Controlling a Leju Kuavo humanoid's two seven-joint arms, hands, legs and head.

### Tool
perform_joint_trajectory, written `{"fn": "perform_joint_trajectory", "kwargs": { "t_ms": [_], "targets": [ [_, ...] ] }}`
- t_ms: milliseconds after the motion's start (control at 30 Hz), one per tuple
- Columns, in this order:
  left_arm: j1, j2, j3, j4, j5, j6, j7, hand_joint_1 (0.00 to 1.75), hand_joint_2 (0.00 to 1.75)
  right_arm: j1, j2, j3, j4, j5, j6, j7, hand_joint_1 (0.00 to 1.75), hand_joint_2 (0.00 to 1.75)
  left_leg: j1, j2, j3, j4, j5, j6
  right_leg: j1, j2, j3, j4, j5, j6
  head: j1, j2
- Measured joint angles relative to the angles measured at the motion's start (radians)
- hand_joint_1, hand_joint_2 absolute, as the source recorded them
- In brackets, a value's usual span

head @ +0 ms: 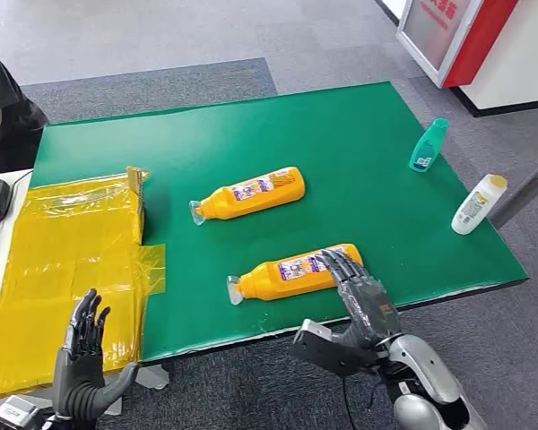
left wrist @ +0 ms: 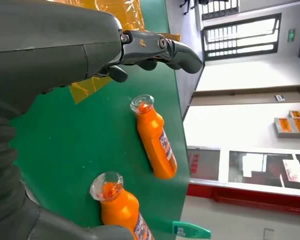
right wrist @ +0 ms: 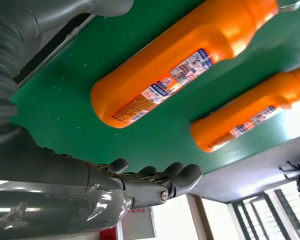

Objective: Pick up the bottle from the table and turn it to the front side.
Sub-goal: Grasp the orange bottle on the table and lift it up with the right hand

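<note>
Fingers spread and holding nothing, our right hand hovers at the base of the nearer orange bottle, lying on the green worktop. We judge grasping comes next: close around its body.

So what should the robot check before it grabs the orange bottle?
1. Near orange bottle lying flat within reach: ok.
2. Right hand open, fingers over the bottle's base end: ok.
3. Right hand gripping it yet: not ok, nothing held.
4. Left hand open and away from both bottles: ok.
5. Far orange bottle lying apart, out of the way: ok.
6. Which side is the front label: cannot tell.
</note>
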Motion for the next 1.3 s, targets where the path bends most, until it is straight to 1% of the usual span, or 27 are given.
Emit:
{"fn": "perform_joint_trajectory", "kwargs": {
  "t_ms": [267, 400, 533, 667, 867, 1000, 1300],
  "targets": [
    [-0.024, 0.012, -0.023, 0.036, -0.001, -0.010, 0.002, 0.00, 1.75, -0.087, -0.022, 0.002, 0.100, -0.015, 0.041, 0.020, 0.00, 1.75, 0.000, 0.000, 0.000, 0.000, 0.001, 0.001, 0.000, 0.000, 0.000, 0.000, 0.000, 0.000, 0.000, 0.000],
    [-0.048, 0.028, -0.046, 0.088, 0.029, -0.050, 0.004, 0.00, 1.75, -0.165, -0.036, 0.012, 0.195, -0.033, 0.081, 0.029, 0.00, 1.75, 0.000, 0.000, 0.000, 0.000, 0.001, 0.001, 0.000, 0.000, 0.000, 0.000, 0.001, 0.000, 0.000, 0.000],
    [-0.060, 0.040, -0.067, 0.124, 0.034, -0.054, 0.004, 0.00, 1.75, -0.236, -0.045, 0.025, 0.287, -0.038, 0.100, 0.032, 0.00, 1.75, 0.000, 0.000, 0.000, 0.000, 0.002, 0.001, 0.000, 0.000, 0.000, 0.000, 0.001, 0.000, 0.000, 0.000],
    [-0.063, 0.047, -0.077, 0.146, 0.035, -0.053, 0.004, 0.00, 1.75, -0.262, -0.052, 0.035, 0.337, -0.039, 0.101, 0.033, 0.00, 1.75, -0.001, 0.000, -0.001, 0.000, 0.002, 0.001, 0.000, 0.000, 0.000, 0.000, 0.002, 0.000, 0.000, 0.000],
    [-0.070, 0.053, -0.084, 0.162, 0.036, -0.054, 0.004, 0.00, 1.75, -0.283, -0.056, 0.050, 0.367, -0.040, 0.117, 0.043, 0.00, 1.75, -0.001, 0.000, -0.001, 0.000, 0.002, 0.001, 0.000, 0.000, -0.001, 0.000, 0.001, 0.000, 0.000, 0.000],
    [-0.082, 0.058, -0.101, 0.169, 0.041, -0.057, 0.002, 0.00, 1.75, -0.332, -0.059, 0.071, 0.413, -0.041, 0.149, 0.059, 0.00, 1.75, -0.001, 0.000, -0.001, 0.000, 0.003, 0.000, 0.000, 0.000, -0.001, 0.000, 0.002, 0.000, 0.000, 0.000],
    [-0.093, 0.069, -0.129, 0.188, 0.045, -0.049, 0.000, 0.00, 1.75, -0.419, -0.067, 0.118, 0.535, -0.042, 0.179, 0.061, 0.00, 1.75, -0.001, 0.000, -0.001, 0.000, 0.004, 0.000, -0.001, 0.000, -0.001, 0.000, 0.003, 0.000, 0.000, 0.000]
  ]
}}
